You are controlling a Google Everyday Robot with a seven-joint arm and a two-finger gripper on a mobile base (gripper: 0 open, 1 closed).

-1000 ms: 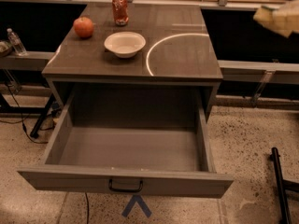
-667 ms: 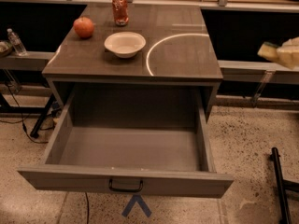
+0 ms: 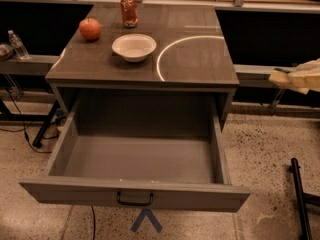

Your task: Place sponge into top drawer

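Sponge (image 3: 291, 79), one, pale yellow with a green sliver, sits at the right edge of the view against the gripper (image 3: 310, 68). It is off to the cabinet's right, well apart from the drawer. Only the gripper's tip shows, reaching in from the right, and it grips the sponge. One drawer (image 3: 135, 198) stands pulled out. Farther back on the cabinet top (image 3: 200, 64) are one bowl (image 3: 134, 47), one apple (image 3: 90, 29) and one can (image 3: 129, 10).

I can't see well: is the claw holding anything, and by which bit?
The claw, at the picture's right edge, holds the sponge by its right end; the left end pokes out free.
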